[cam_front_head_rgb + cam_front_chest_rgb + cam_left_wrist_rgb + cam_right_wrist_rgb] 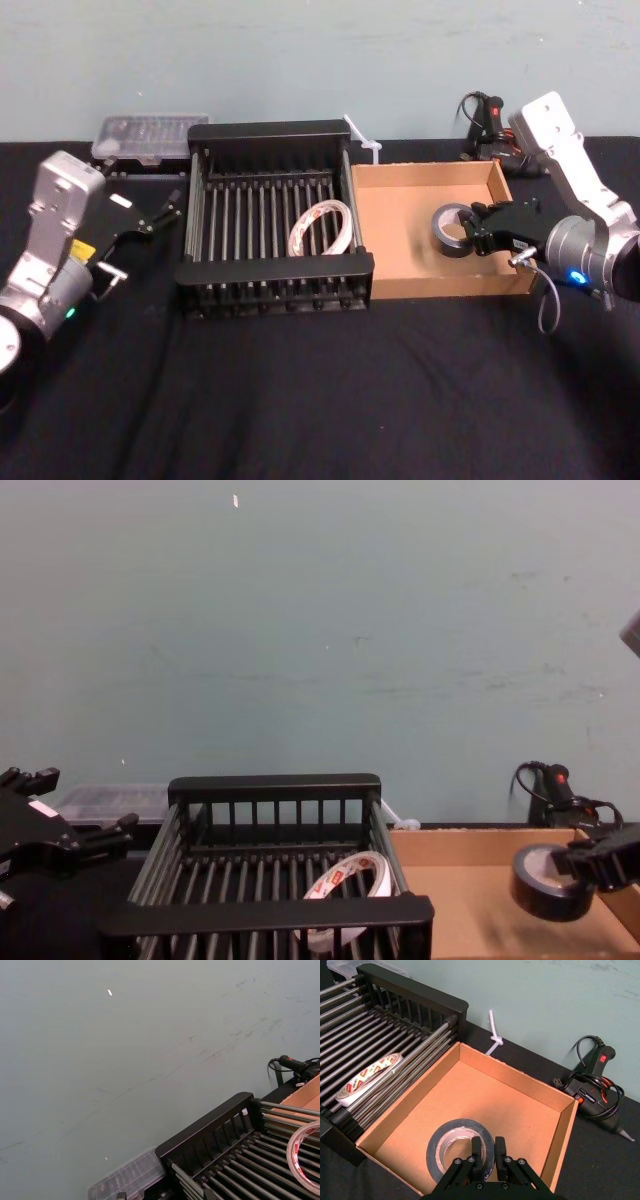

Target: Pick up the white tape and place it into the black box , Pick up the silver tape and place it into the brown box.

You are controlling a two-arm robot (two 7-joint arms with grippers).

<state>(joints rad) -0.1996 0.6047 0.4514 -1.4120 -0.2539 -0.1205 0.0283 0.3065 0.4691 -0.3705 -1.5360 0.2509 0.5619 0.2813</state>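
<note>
Over the brown box [400, 235], the right gripper [486, 1156] is pinching the wall of the one silver tape [452, 230], and is already opening to release it, while the one white tape [322, 227] is lying in the single black box [270, 268] and the left gripper [150, 215] is idling open beside it.

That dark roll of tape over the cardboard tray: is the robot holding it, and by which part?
Yes. The right end effector pinches the silver tape by its wall, one finger inside the core and one outside, above the brown box.
</note>
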